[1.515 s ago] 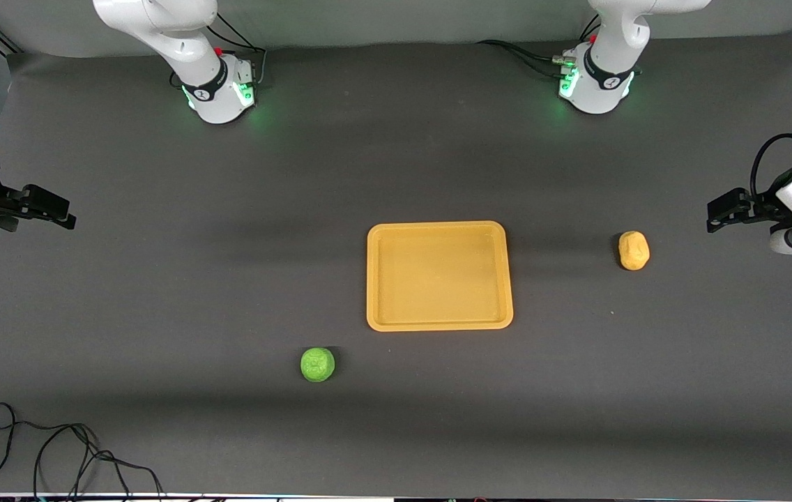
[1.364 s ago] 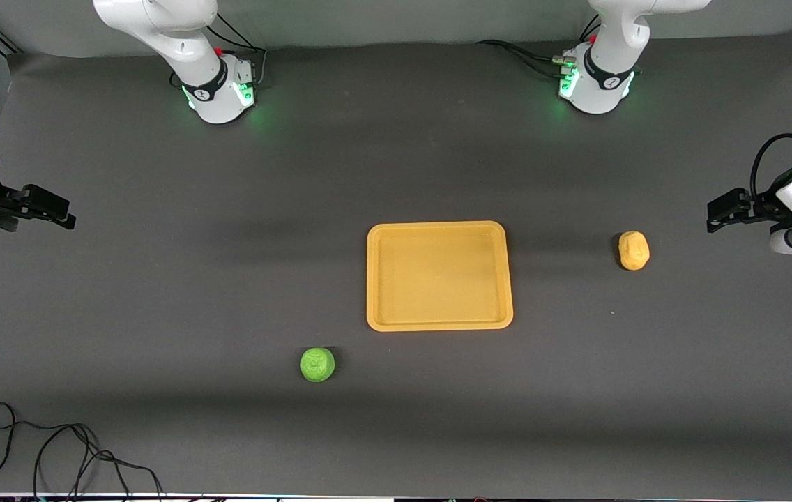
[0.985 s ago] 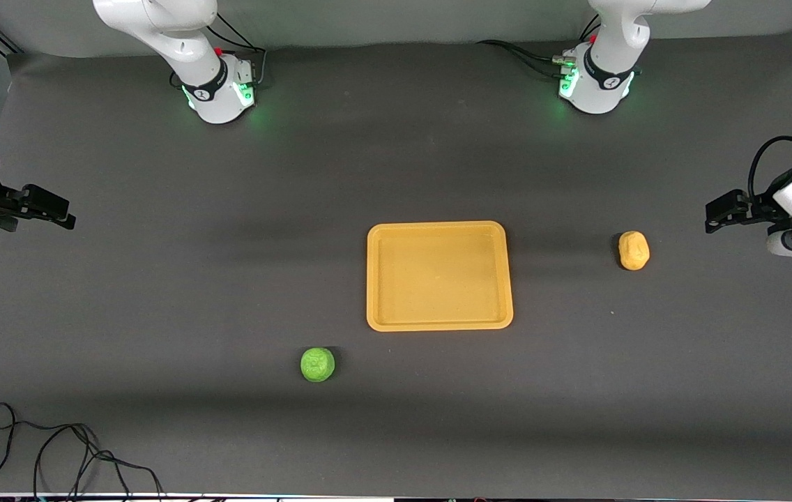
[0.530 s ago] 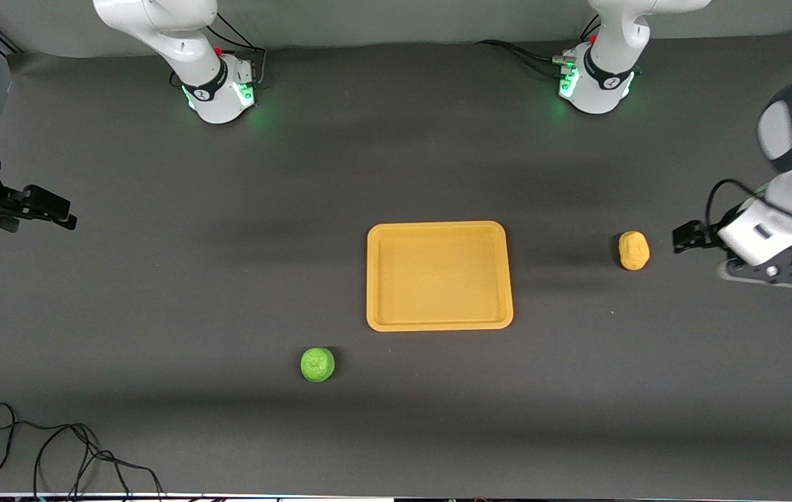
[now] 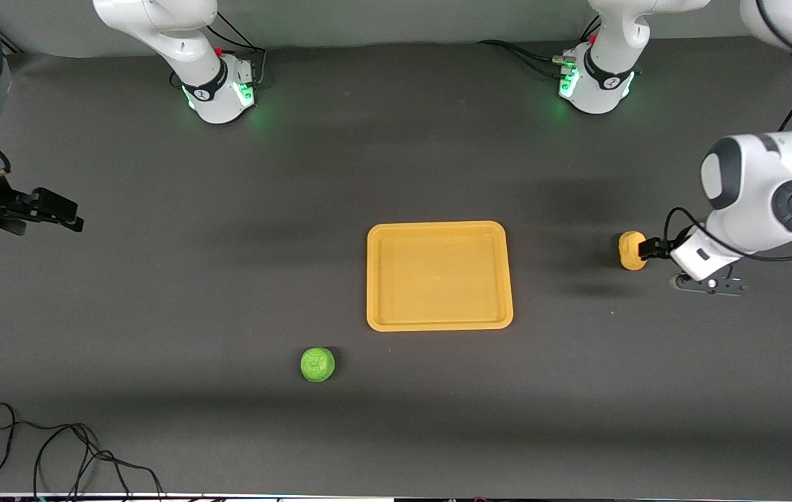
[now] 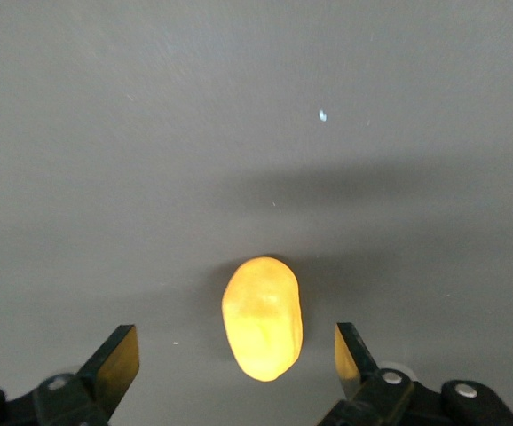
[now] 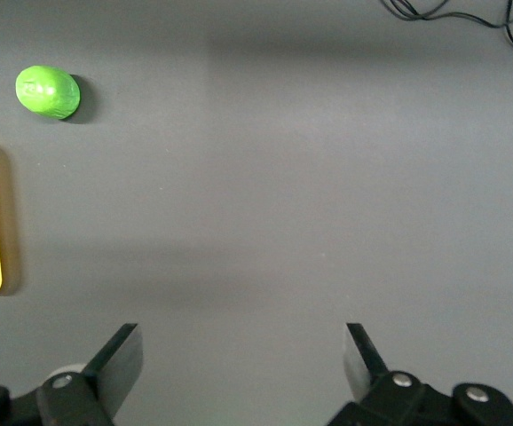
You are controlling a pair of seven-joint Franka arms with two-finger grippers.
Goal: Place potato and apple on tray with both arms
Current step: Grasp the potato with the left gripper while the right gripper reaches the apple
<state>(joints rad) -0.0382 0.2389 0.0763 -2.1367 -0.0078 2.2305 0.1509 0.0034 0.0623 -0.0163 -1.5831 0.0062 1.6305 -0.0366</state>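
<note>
Left tool (image 6: 237,355) hangs low over the potato (image 5: 631,249), jaws spread wide, nothing gripped. In the left wrist view the potato (image 6: 263,318) sits between the two fingers with a gap on each side, long axis running along the fingers rather than across them. It lies on the tabletop (image 5: 396,418) toward the left arm's end, well apart from the tray (image 5: 439,322).

Right tool (image 5: 54,209) waits over the right arm's end of the tabletop, jaws also wide, empty. Apple (image 5: 317,364) sits nearer the front camera than the tray, off the tray's corner toward the right arm's end; in the right wrist view the apple (image 7: 48,92) is well away from that tool (image 7: 243,359).

Handling, my read:
- Potato: small, looks light, bumpy matte skin, so friction should be fine. Whether it is hard or soft I can't tell.
- Oval: pinch across the short axis at the widest part. Current alignment suits that. Off-centre toward a tapered end, it could squirt out.
- Apple: round, textured, will roll if nudged. Close symmetrically across the middle, clear of the dimpled top.
- Tray rim is low; release from just above.
</note>
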